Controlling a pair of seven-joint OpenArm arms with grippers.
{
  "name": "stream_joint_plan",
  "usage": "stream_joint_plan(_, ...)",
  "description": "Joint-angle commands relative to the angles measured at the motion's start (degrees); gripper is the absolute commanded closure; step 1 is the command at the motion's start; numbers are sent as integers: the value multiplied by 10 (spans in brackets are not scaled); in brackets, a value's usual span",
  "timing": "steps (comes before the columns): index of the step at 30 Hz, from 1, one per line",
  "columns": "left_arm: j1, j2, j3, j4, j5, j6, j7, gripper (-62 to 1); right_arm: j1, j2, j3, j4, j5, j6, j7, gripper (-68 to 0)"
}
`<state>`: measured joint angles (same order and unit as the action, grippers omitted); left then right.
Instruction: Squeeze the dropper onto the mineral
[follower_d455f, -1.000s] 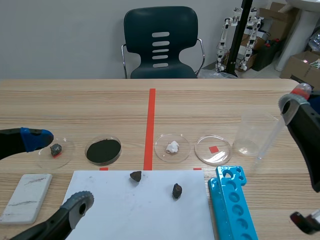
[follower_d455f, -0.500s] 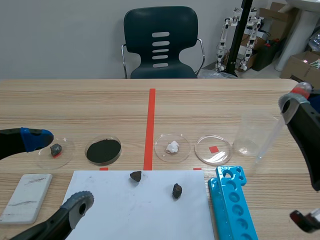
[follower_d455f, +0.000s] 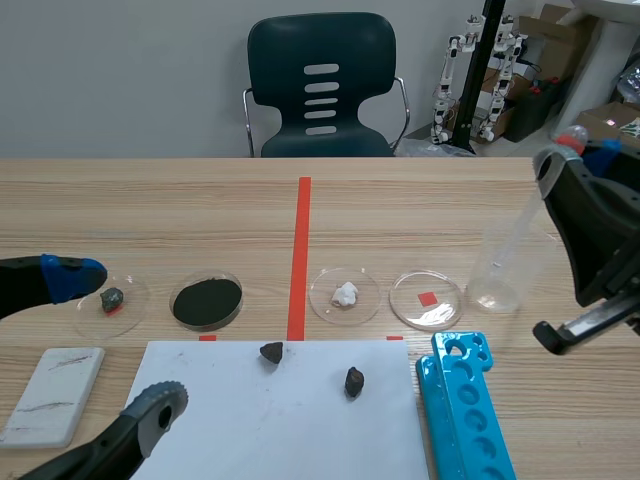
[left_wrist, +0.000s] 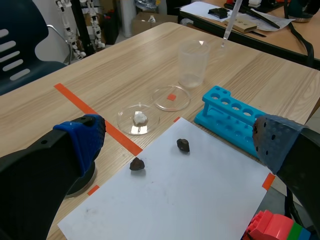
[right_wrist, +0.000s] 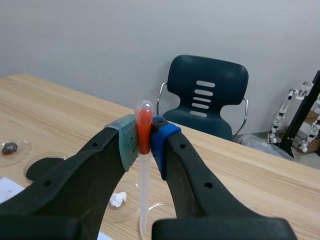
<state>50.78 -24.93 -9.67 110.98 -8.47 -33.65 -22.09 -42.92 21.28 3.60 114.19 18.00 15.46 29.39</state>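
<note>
Dark mineral lumps (follower_d455f: 354, 381) three, one dropper (right_wrist: 143, 175)

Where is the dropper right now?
At the scene view's right, the dropper is pinched in the right claw, tip down near the clear beaker.

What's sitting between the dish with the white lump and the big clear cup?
A clear dish over a red tape square, plain in the scene view.
</note>
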Motion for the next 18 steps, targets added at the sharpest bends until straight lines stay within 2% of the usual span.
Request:
stream_joint_plan(1, 5, 3, -1, 3, -7, 0, -8, -620, 32, -2, -11, -17, 4, 6, 0, -66)
stream_joint_plan(7, 5, 3, -1, 3, -7, 0, -8, -620, 139, -20, -57, -86, 0, 7, -26, -66)
stream_joint_plan(13, 5, 3, -1, 3, -7, 0, -8, -620, 259, -48, -123, -151, -60, 9, -63, -66)
stream_joint_plan(18, 5, 3, -1, 3, -7, 0, -8, -620, 328, -60, -171, -213, -73, 9, -64, -66)
